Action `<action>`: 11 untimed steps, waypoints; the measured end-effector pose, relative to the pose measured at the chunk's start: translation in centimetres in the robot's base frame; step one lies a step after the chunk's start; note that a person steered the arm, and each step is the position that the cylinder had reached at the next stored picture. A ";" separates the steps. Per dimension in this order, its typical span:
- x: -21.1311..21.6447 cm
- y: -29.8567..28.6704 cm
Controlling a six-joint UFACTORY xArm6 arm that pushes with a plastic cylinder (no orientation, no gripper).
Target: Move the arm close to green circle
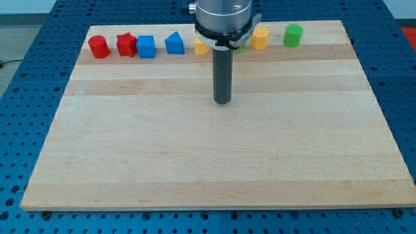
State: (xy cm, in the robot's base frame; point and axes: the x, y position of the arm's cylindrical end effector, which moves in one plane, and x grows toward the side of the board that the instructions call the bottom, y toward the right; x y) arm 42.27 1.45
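1. Landmark: the green circle [293, 35], a short cylinder at the view's top edge of the wooden board [195, 162], at the view's right end of the block row.
2. My tip [223, 102] sits well apart from the circle, toward the view's left and below it, on bare wood. It touches no block.
3. No pincer on this arm, only the dark rod; it holds nothing.
4. Just left of the circle: a yellow block [260, 38], shape hard to make out, near but apart from it.
5. Further left: a sliver of a second green block [240, 46], mostly hidden behind the arm's housing [223, 19]; shape cannot be told.
6. Left again: another yellow block [201, 46], also partly hidden by the housing.
7. Far left of the circle, in order: a blue block with a peaked top [174, 43], a blue cube [146, 47], a red block of uneven outline [126, 45], a red cylinder [99, 47].
8. Between tip and circle: open board; the nearer yellow block stands just above that line.
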 end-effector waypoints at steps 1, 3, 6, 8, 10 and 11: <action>-1.5 4.5; -7.2 16.3; -10.3 20.3; -16.9 22.9; -23.2 21.7; -22.1 19.4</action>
